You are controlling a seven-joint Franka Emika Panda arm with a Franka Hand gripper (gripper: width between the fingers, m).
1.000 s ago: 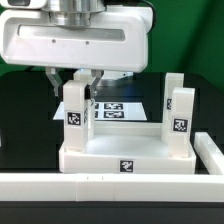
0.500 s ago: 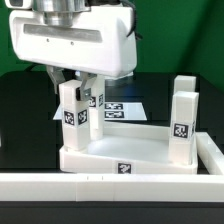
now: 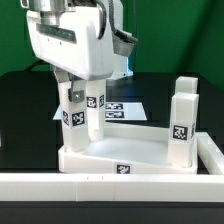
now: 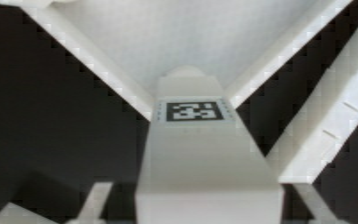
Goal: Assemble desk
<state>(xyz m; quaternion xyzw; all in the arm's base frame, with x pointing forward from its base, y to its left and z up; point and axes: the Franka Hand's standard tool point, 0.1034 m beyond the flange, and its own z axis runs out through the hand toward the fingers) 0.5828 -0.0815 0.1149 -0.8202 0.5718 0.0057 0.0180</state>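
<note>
In the exterior view, the arm hangs vertically at upper left, its gripper (image 3: 82, 98) clamped on a leg (image 3: 73, 112) standing in the desk top (image 3: 125, 156), which sits just below the center of the frame. In the wrist view, that tagged leg (image 4: 197, 130) fills the center.

Desk top (image 3: 120, 160) and legs (image 3: 181, 118) seen as smooth white plastic — faintly glossy, table (image 3: 25, 105) matt black, tags printed black-and-white.

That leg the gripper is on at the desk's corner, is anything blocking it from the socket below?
Nothing visible does. The gripper is closed on the leg, which stands upright at the corner of the desk top with another leg just behind it.
</note>
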